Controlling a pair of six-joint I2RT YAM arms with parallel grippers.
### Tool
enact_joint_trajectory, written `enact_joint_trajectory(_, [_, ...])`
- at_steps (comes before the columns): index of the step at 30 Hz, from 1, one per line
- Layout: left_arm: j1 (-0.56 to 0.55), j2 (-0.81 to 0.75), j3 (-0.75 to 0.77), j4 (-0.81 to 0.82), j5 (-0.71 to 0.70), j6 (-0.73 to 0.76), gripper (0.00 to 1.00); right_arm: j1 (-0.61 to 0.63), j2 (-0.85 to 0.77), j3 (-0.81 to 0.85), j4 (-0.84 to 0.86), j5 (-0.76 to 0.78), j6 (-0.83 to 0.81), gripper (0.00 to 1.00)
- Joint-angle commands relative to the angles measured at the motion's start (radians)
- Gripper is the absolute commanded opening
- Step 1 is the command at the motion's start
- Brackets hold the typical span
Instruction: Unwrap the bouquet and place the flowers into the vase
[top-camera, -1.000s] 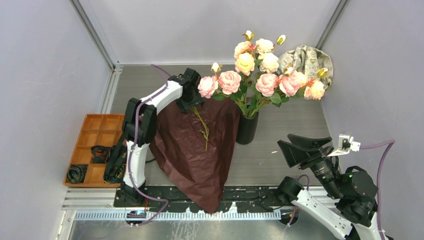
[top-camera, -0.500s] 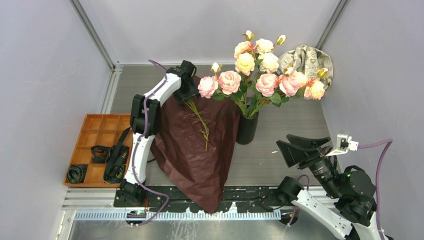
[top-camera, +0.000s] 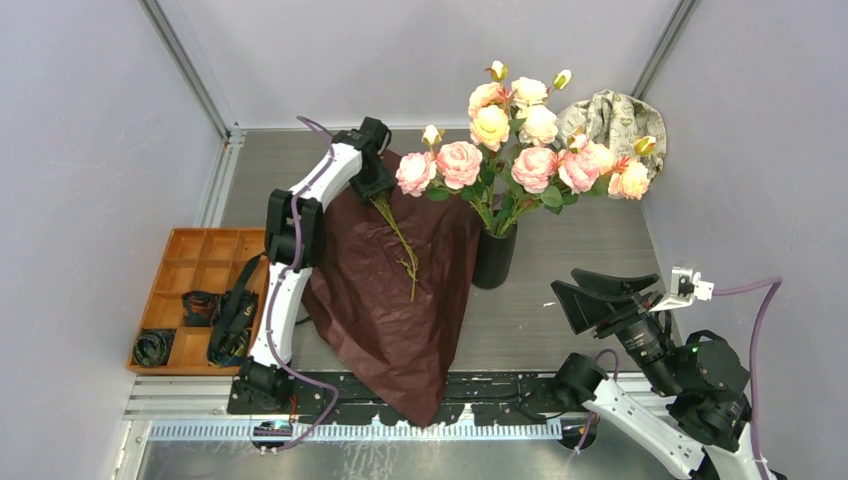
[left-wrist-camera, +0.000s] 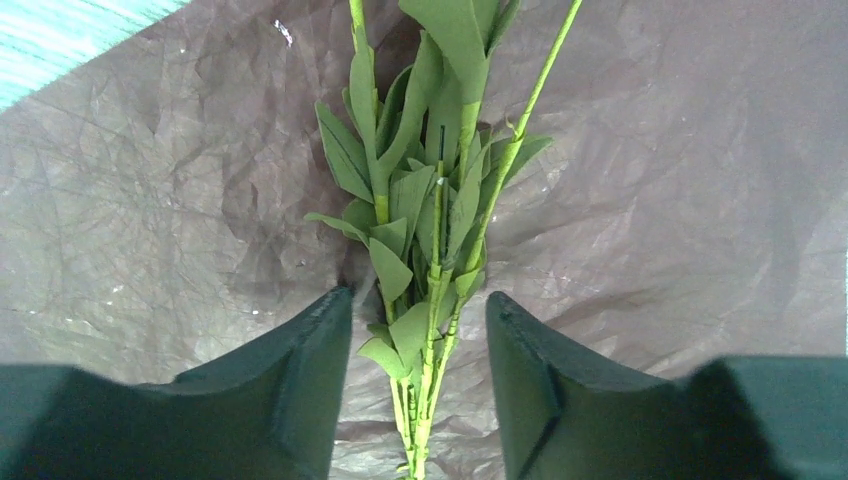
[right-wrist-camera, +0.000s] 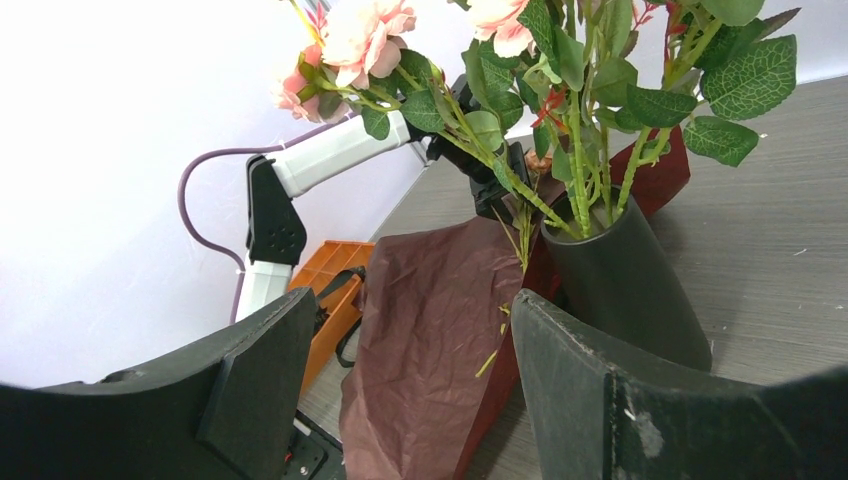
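Vase (top-camera: 494, 258): plain matte black cylinder, standing upright just beside the right edge of the wrapping paper.

Flowers (top-camera: 520, 140): pink, peach and cream roses with yellow buds. Their stems are in the vase and the heads fan wide above its rim.

Wrapping paper (top-camera: 390, 300): dark red, crinkled, spread open and flat, narrowing to a point at the near side.

Stem cluster (left-wrist-camera: 430, 250): green and leafy, lying loose on the paper, left of the vase.

Bare table (top-camera: 590, 250) at 3 o'clock of the vase (top-camera: 494, 258); wrapping paper (top-camera: 385, 300) covers 9 o'clock; flowers (top-camera: 530, 140) spread overhead.
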Motion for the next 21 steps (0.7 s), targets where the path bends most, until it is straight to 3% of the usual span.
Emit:
enact_joint_trajectory(1, [0.009,0.013,0.025,0.004,-0.008,0.016,0.49,-0.002,-0.005,-0.008,0.032,0.008,0.015,0.77])
enact_joint_trajectory(14, [0.009,-0.023,-0.006,0.005,-0.05,0.04,0.04,-0.002,-0.005,-0.026,0.039,-0.001,0.035,0.77])
enact_joint_trajectory(21, [0.008,-0.166,-0.115,0.057,-0.099,0.047,0.0,-0.002,-0.005,-0.025,0.04,-0.001,0.041,0.77])
